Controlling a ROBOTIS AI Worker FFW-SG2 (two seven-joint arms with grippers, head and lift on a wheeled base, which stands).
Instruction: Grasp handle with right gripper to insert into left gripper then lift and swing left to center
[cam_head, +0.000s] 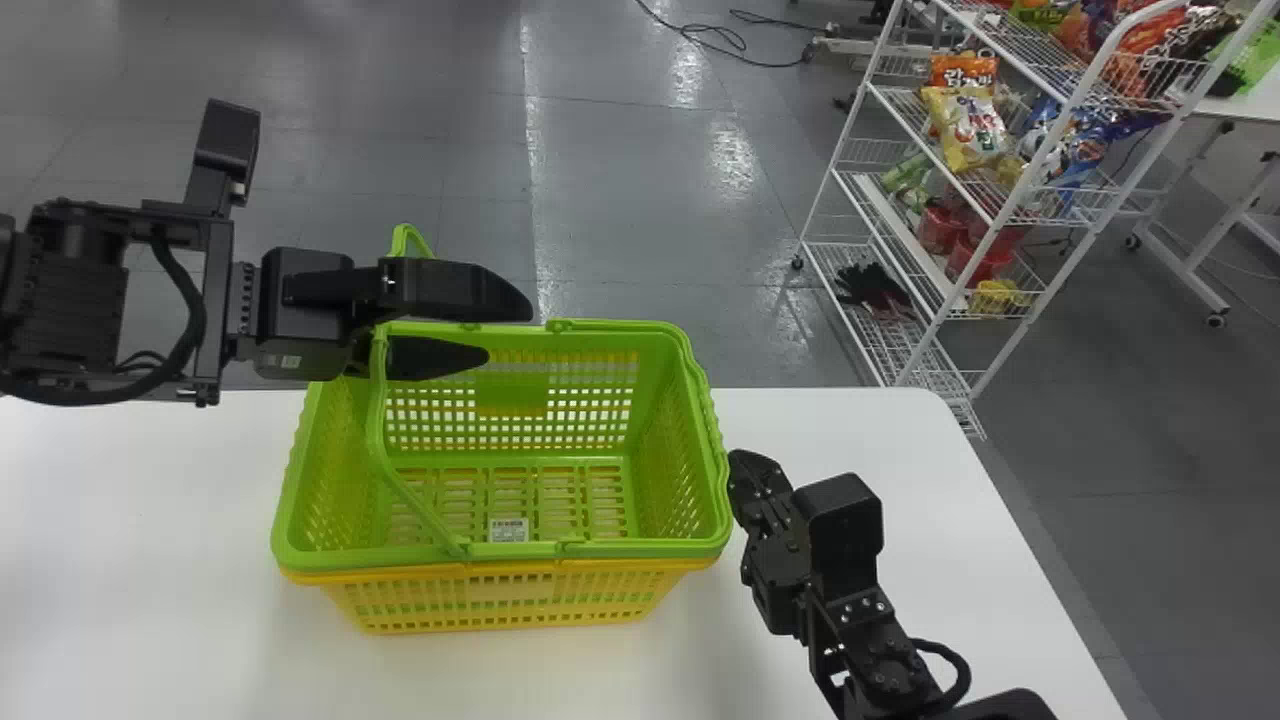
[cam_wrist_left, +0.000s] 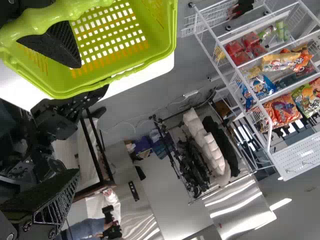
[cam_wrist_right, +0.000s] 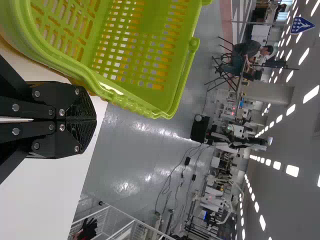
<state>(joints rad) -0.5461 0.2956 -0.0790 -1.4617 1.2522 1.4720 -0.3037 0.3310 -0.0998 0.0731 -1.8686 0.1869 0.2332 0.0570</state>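
Left black end effector (cam_head: 510, 330): spread.
Right end effector (cam_wrist_right: 95, 120): pressed together, beside green plastic basket (cam_head: 640, 549).
Green handle (cam_head: 376, 420): insertion pending, I judge; left grasps next.

A white table (cam_head: 150, 500) with a rounded corner carries a yellow basket (cam_head: 510, 590) with a green basket (cam_head: 640, 548) nested inside.

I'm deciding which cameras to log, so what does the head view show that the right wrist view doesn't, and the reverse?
Head view, not right wrist view: the left gripper, fingers apart at the basket's far side, and snack bags on the wire rack.

Right wrist view, not head view: the ceiling lights.

Both: the right gripper beside the green basket, the white table, the rack and dark gloves on it.
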